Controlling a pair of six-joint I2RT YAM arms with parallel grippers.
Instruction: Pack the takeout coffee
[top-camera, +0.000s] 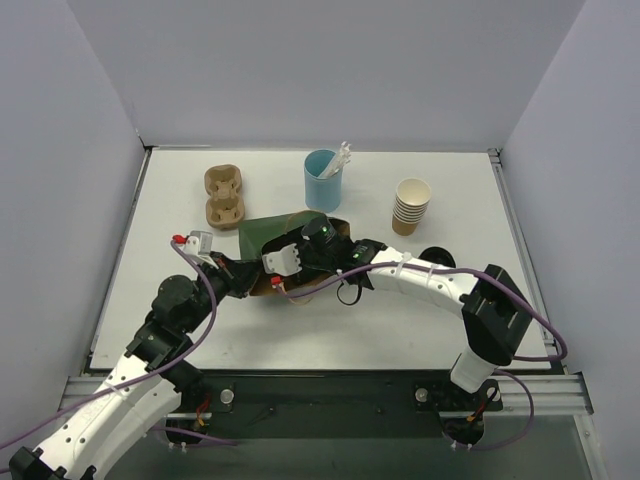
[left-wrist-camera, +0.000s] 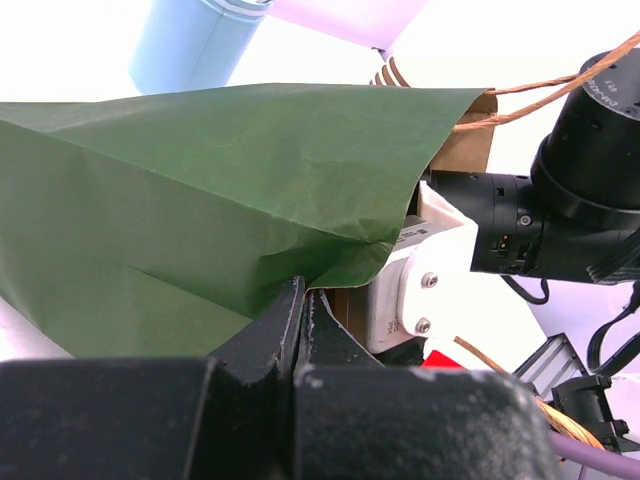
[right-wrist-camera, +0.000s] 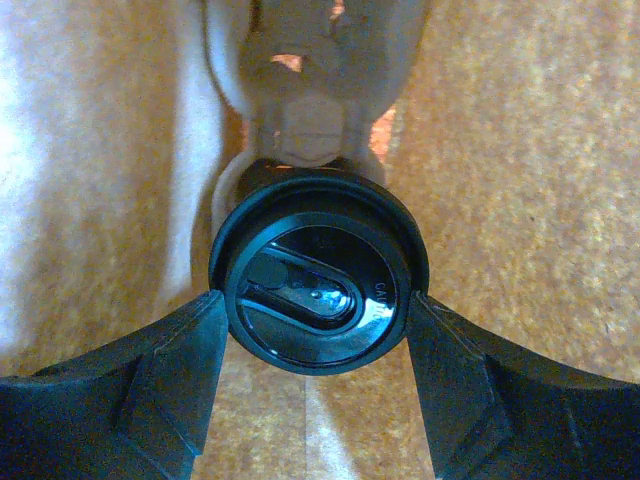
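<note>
The green paper bag (top-camera: 272, 233) stands upright in the middle of the table, its mouth upward. My left gripper (left-wrist-camera: 303, 290) is shut on the bag's (left-wrist-camera: 200, 200) top rim, the paper pinched between the jaws. My right arm (top-camera: 400, 272) reaches into the mouth, and its fingers are hidden from the top camera. In the right wrist view the takeout coffee's black lid (right-wrist-camera: 318, 295) fills the gap of my right gripper (right-wrist-camera: 318, 312). Both fingers (right-wrist-camera: 190, 350) press on the lid's rim, with the bag's brown inside (right-wrist-camera: 520, 150) all around. The cup's body is hidden under the lid.
A brown cardboard cup carrier (top-camera: 224, 195) sits at the back left. A light-blue cup with white sticks (top-camera: 322, 178) stands just behind the bag. A stack of cream paper cups (top-camera: 410, 206) stands at the back right. The bag's twine handles (left-wrist-camera: 540, 100) hang near my right wrist.
</note>
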